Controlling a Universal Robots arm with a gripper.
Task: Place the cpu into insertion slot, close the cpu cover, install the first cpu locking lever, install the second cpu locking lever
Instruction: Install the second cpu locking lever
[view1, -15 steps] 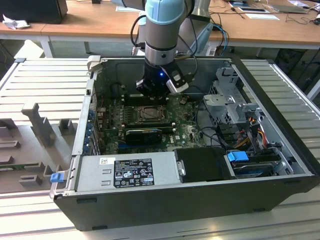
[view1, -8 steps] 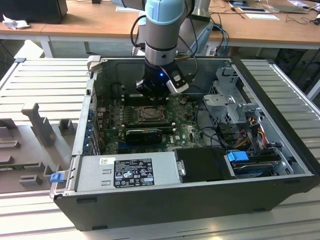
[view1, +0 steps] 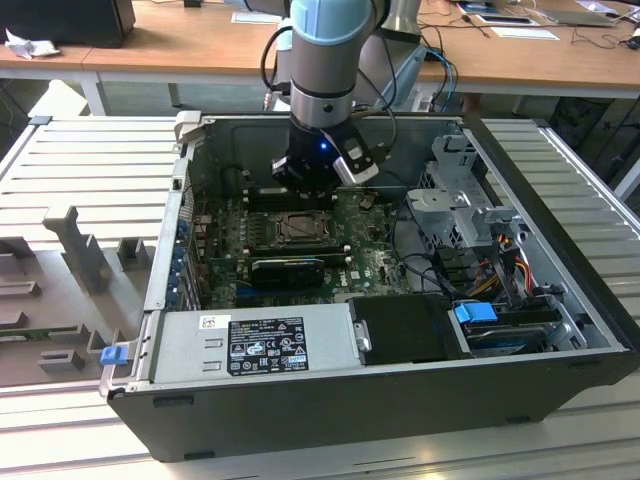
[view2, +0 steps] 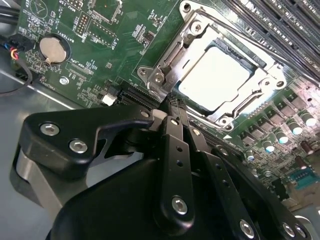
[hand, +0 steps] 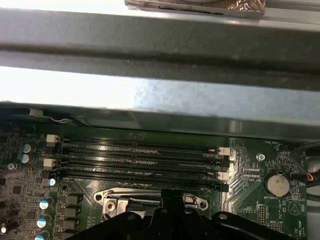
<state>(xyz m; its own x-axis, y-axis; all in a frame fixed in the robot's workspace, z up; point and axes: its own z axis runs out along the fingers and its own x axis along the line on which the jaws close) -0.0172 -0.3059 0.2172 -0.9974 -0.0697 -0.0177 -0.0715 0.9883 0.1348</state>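
Under the silver cover (view2: 170, 60), the pale shiny cpu (view2: 212, 80) sits flat; just beside it, the end effector (view2: 172, 107) is pressed together.

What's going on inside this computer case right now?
A robot arm is working over the motherboard of an open computer case. Its gripper sits at the edge of the insertion slot, fingers together, holding nothing. The cpu already lies in the socket, and the cpu cover frames it, lying down over it. The gripper tip is near the corner of the cover, beside the memory slots.
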